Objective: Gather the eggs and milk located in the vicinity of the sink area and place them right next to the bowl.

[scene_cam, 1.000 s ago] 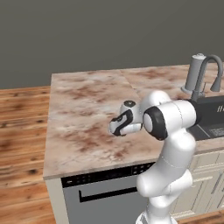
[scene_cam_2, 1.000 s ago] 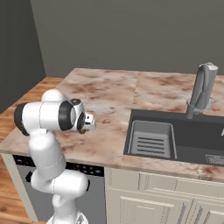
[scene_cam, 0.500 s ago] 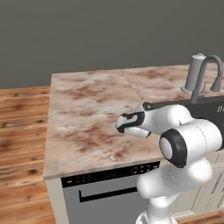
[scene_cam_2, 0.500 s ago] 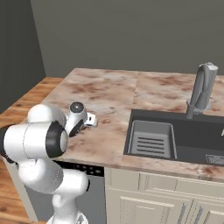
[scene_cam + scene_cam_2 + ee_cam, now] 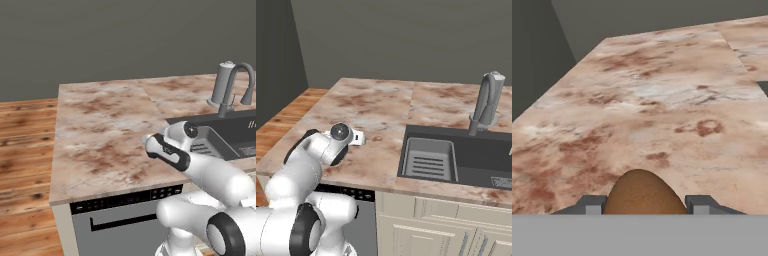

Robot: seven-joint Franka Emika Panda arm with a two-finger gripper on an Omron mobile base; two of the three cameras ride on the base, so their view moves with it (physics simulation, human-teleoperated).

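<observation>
Gripper (image 5: 643,206) clamped on egg (image 5: 643,194) | above counter (image 5: 662,100) | sink (image 5: 466,155) apparently well apart

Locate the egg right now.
In the hand view, the egg sits clamped between the gripper's two fingertips, above the marble counter. The base views place the gripper left of the sink.
</observation>
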